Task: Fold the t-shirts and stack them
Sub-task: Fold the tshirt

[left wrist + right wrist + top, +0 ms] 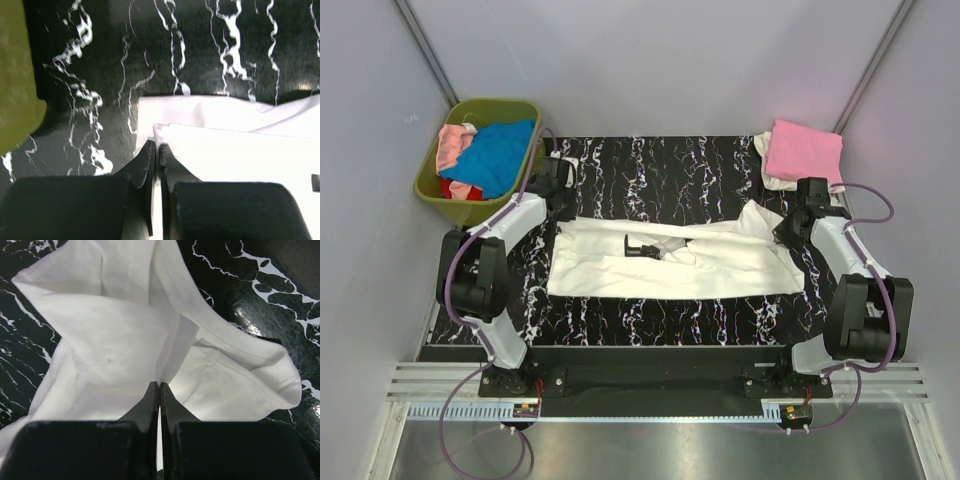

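Left gripper [155, 146]: jaws closed, pinching the folded corner of the white t-shirt [670, 270]. Right gripper [159, 386]: jaws closed, with cloth from the same shirt gathered at the tips.

In the top view the shirt lies mid-table [650, 160], its long axis running 9 to 3 o'clock. The left jaws hold its 10 o'clock corner and the right jaws its 2 o'clock corner. Each arm is nearest its own end. The body lies toward 6 o'clock of both grips, so a fold would likely carry the far edge that way. The black print [640, 247] sits centrally. Which end bears the neck cannot be told.

The pink t-shirt [803, 150] rests at 2 o'clock and the basket [430, 185] at 10 o'clock.
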`<state>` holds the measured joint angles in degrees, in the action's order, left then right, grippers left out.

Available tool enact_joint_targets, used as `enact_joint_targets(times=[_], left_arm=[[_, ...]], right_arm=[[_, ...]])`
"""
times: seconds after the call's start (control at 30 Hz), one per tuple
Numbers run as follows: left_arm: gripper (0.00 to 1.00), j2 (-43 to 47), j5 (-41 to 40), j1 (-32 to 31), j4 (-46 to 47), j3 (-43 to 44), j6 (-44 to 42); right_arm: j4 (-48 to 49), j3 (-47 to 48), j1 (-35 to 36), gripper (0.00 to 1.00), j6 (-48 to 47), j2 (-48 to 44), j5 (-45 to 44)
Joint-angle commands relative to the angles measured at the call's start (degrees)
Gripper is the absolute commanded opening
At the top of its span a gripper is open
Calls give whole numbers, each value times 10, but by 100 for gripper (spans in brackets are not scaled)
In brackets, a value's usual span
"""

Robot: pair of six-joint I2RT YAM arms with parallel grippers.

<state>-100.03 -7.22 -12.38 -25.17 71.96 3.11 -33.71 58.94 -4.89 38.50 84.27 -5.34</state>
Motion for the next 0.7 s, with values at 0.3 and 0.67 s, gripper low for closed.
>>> enact_joint_targets(times=[0.3, 0.67], left_arm=[[99, 123, -85, 5, -31, -68, 66], [99, 130, 55, 2, -23, -18, 59]], right_arm=[[2, -82, -34, 42, 21, -71, -57], [33, -119, -33, 66, 11, -113, 36]])
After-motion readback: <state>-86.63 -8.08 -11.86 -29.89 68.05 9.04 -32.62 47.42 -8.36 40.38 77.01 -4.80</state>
